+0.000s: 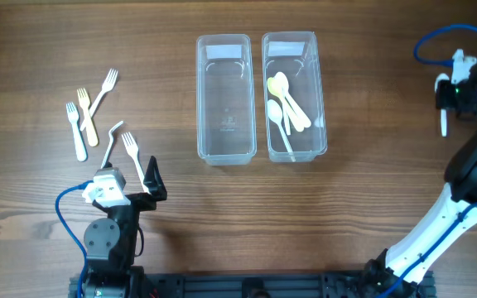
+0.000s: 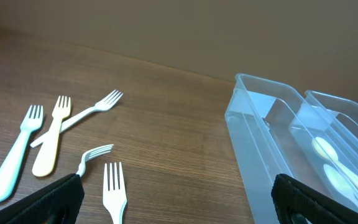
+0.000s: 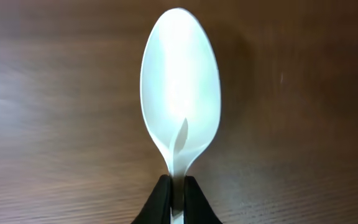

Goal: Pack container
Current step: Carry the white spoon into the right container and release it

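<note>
Two clear plastic containers stand side by side at the table's middle. The left one (image 1: pixel 223 99) is empty. The right one (image 1: pixel 294 95) holds white and pale yellow spoons (image 1: pixel 286 106). Several plastic forks (image 1: pixel 87 116) lie loose at the left and also show in the left wrist view (image 2: pixel 50 134). My left gripper (image 1: pixel 139 186) is open and empty (image 2: pixel 179 202), with a white fork (image 2: pixel 114 186) lying between its fingers on the table. My right gripper (image 1: pixel 445 99) is at the far right, shut (image 3: pixel 178 193) on the handle of a white spoon (image 3: pixel 180 93) above the table.
The wooden table (image 1: pixel 371 207) carries nothing else. The left container's near wall (image 2: pixel 253 149) shows close to my left gripper's right finger. The right arm's blue cable (image 1: pixel 437 41) loops at the top right corner.
</note>
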{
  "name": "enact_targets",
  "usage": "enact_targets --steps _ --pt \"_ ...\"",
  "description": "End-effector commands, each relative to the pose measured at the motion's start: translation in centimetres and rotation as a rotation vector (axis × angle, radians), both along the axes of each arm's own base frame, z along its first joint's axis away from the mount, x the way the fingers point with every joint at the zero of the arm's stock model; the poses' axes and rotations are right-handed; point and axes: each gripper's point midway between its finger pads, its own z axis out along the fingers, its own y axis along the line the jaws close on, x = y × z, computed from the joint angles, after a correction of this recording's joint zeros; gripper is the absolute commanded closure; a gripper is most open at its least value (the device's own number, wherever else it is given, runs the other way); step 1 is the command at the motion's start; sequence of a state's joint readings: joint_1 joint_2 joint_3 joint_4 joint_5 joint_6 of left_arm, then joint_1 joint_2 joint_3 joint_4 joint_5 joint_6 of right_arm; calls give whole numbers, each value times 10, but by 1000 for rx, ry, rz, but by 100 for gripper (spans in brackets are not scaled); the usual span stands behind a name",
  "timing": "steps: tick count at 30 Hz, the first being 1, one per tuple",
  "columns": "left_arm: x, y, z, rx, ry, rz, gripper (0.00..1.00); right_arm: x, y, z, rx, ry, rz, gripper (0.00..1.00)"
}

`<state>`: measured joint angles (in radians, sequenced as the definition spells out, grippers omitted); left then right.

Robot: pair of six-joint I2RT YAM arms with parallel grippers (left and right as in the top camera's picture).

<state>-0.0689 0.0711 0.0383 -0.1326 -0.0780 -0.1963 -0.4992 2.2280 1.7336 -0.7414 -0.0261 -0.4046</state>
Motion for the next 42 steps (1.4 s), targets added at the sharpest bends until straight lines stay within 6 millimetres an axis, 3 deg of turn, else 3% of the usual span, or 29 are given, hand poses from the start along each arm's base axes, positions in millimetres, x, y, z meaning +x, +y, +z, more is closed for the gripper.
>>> enact_targets --steps 1,5,9,12,17,20,23,27,34,38,42 --pt "0 2 -1 10 4 10 0 30 15 64 -45 -143 39 96" --pt "0 2 -1 9 3 10 0 42 41 95 -67 -202 91 96" --pt "0 2 -1 10 4 10 0 53 81 131 -67 -274 147 96" --pt "0 2 -1 10 4 10 0 60 123 161 -42 -340 210 96" --pt "0 2 -1 10 4 10 0 62 214 217 15 -467 347 96" --pt "0 2 -1 10 4 10 0 58 252 232 59 -501 373 96" --pt "0 2 -1 10 4 10 0 50 301 234 154 -496 436 96" --pt "0 2 -1 10 4 10 0 41 343 230 230 -474 461 96" --pt "0 2 -1 10 4 10 0 30 387 218 283 -427 496 96" --pt "0 2 -1 10 4 10 0 30 403 195 312 -367 481 96" --pt "0 2 -1 9 3 10 0 36 408 157 311 -288 448 96"
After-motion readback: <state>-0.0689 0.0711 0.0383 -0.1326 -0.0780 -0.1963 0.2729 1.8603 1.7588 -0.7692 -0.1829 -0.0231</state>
